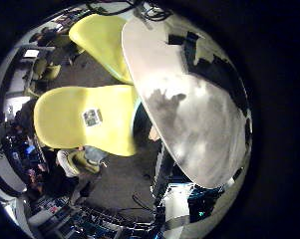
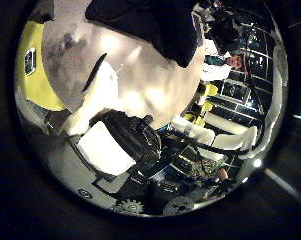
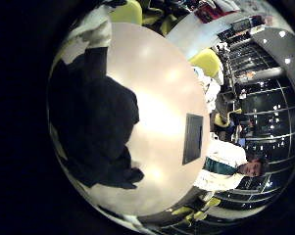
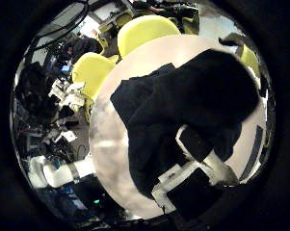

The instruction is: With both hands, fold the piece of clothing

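A dark piece of clothing (image 4: 183, 106) lies loosely spread and rumpled on a round table (image 4: 111, 125). In the right little finger side palm view the clothing (image 3: 93, 122) covers one side of the table (image 3: 167, 78). My right hand (image 4: 197, 159) is well above the clothing, its fingers relaxed and holding nothing.
A flat dark rectangle (image 3: 193, 137) lies on the bare part of the table. Chairs stand round the table's edge (image 1: 85, 115) (image 1: 100, 40) (image 4: 145, 34) (image 4: 92, 72) (image 2: 30, 60).
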You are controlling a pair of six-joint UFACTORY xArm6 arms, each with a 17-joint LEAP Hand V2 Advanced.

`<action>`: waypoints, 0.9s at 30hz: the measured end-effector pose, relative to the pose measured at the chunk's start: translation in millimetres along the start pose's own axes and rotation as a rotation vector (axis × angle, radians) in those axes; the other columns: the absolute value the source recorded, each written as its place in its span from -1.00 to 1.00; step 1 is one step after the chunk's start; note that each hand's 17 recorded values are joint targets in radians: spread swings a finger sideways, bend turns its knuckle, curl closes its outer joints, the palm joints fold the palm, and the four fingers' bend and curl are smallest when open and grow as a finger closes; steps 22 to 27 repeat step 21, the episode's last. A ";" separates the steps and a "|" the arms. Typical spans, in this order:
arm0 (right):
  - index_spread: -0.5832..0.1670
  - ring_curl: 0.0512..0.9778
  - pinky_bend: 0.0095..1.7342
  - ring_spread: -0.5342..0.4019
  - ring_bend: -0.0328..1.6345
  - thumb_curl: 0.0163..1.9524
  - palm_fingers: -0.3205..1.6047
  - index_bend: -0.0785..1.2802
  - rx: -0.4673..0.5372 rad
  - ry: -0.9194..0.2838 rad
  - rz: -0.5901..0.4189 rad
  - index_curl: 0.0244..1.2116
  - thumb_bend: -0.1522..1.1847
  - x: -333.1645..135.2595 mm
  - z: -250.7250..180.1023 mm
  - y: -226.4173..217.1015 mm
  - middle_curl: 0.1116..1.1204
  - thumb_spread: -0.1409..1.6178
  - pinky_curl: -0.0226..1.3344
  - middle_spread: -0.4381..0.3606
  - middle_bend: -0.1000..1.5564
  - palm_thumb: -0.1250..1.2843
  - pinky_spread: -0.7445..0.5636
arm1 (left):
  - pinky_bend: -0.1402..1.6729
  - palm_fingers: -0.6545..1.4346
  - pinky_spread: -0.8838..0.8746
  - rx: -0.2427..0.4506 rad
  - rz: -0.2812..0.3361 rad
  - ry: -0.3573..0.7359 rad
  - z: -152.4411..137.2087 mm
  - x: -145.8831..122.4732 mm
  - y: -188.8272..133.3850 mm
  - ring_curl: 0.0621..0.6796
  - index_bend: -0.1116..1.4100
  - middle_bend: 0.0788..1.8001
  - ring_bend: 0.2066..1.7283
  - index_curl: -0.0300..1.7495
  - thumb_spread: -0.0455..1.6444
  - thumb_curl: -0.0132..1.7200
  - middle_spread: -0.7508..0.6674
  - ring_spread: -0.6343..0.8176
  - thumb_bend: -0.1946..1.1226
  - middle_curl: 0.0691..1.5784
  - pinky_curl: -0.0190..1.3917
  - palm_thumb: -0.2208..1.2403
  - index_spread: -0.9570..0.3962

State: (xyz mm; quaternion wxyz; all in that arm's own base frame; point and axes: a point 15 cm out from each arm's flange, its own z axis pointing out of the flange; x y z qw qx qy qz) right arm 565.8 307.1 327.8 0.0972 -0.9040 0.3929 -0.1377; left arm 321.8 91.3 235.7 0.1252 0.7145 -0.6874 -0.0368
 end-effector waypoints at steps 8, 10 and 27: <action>-0.53 -0.39 -0.08 0.54 -0.03 -0.42 -0.66 -0.65 0.132 -0.140 0.087 -0.43 -0.81 33.0 -66.7 0.4 -0.49 0.46 0.00 0.12 -0.50 0.01 0.76 | -0.60 0.04 0.04 0.000 0.000 -0.017 -3.4 19.7 11.0 -0.42 -0.60 -0.86 -0.43 -0.37 0.61 -0.54 -0.06 -0.22 -0.72 -0.44 -0.33 0.05 0.16; -0.51 -0.42 -0.10 0.56 -0.03 -0.43 -0.63 -0.65 0.154 -0.131 0.090 -0.45 -0.80 38.8 -85.8 2.2 -0.50 0.47 -0.04 0.13 -0.50 -0.01 0.80 | -0.60 0.04 0.04 0.007 0.001 -0.022 -6.3 21.3 16.7 -0.42 -0.60 -0.86 -0.43 -0.36 0.61 -0.54 -0.06 -0.22 -0.72 -0.44 -0.33 0.05 0.15; -0.53 -0.52 -0.21 0.55 -0.10 -0.46 -0.51 -0.63 0.025 -0.127 0.220 -0.48 -0.78 114.1 -137.3 96.2 -0.52 0.55 -0.19 0.03 -0.50 0.11 0.92 | -0.59 0.05 0.02 0.038 -0.034 -0.046 -20.8 30.1 45.3 -0.43 -0.60 -0.85 -0.43 -0.35 0.61 -0.53 -0.08 -0.24 -0.72 -0.42 -0.34 0.06 0.15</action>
